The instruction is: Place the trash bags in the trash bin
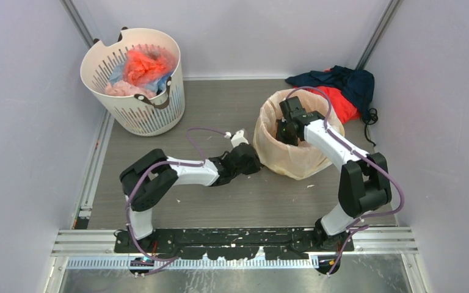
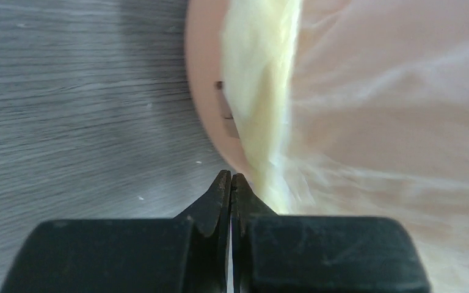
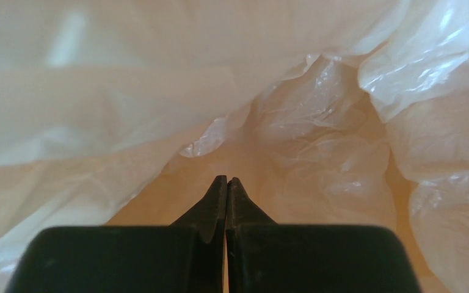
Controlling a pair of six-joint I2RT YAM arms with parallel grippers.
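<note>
The trash bin (image 1: 293,160), a round pale peach bucket, stands right of the table's middle. The trash bag (image 1: 267,137), thin pale-yellow film, is draped over its rim and down its outside. In the left wrist view the bin's bare side (image 2: 203,91) shows a small print, with the bag's edge (image 2: 262,97) hanging beside it. My left gripper (image 2: 231,177) is shut low at the bin's left side (image 1: 258,163); its tips are next to the film, with none seen between them. My right gripper (image 3: 226,179) is shut and empty inside the bin (image 1: 283,131), amid wrinkled film (image 3: 317,140).
A white slotted basket (image 1: 143,116) stands at the back left with red, pink and blue plastic bundles (image 1: 143,64) in it. A red and navy cloth heap (image 1: 342,85) lies behind the bin by the right wall. Grey walls close in on both sides.
</note>
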